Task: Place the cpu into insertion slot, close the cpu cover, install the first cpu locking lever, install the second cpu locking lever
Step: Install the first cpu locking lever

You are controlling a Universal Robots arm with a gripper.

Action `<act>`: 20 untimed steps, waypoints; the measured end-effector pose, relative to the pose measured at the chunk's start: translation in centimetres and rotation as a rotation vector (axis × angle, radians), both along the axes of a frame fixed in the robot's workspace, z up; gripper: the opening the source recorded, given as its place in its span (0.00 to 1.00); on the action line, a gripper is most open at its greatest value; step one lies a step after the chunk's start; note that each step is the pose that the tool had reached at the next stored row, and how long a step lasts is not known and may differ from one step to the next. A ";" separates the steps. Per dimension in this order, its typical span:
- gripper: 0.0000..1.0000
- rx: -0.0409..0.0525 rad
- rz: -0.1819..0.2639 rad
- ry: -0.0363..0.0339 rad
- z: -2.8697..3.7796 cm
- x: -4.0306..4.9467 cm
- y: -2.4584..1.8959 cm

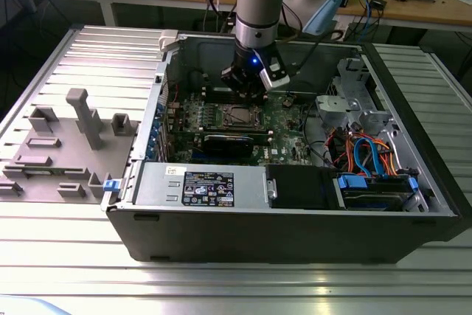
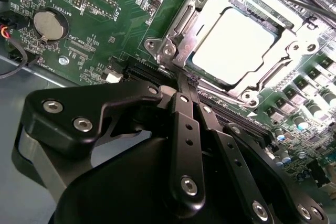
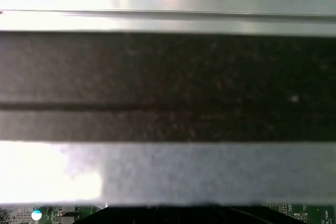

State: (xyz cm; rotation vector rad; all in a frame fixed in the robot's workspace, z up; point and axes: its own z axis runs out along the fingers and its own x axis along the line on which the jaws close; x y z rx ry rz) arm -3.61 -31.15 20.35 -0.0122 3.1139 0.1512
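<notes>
In the second wrist view the cpu (image 2: 233,43) lies flat in the insertion slot (image 2: 247,97), its silver top glaring bright. The cpu cover (image 2: 176,43) is down around it as a silvery frame. A thin metal locking lever (image 2: 184,20) runs along one side of the frame. My gripper (image 2: 188,81) is shut, its black fingers (image 2: 185,124) pressed together with nothing between them, the tips just off the socket's corner. In the exterior view the gripper (image 1: 247,88) hangs straight down over the far edge of the socket (image 1: 239,115).
The green motherboard (image 1: 287,119) lies inside an open grey computer case (image 1: 295,230). A black card (image 1: 234,142) sits in front of the socket, a drive cage with orange and blue cables (image 1: 365,154) at the exterior view's right. A coin battery (image 2: 48,24) is near the gripper.
</notes>
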 end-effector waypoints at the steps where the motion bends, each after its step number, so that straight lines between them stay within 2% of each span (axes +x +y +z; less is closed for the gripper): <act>1: 0.11 -0.0002 0.000 0.0000 -0.04 -0.01 -0.03; 4: 0.11 -0.0003 0.000 -0.0001 -0.11 0.00 -0.09; 5: 0.11 0.0023 0.000 -0.0012 -0.17 0.03 -0.08; 12: 0.11 0.0006 0.000 -0.0003 -0.13 0.01 -0.13; 20: 0.11 0.0009 0.000 -0.0004 0.32 0.01 -0.13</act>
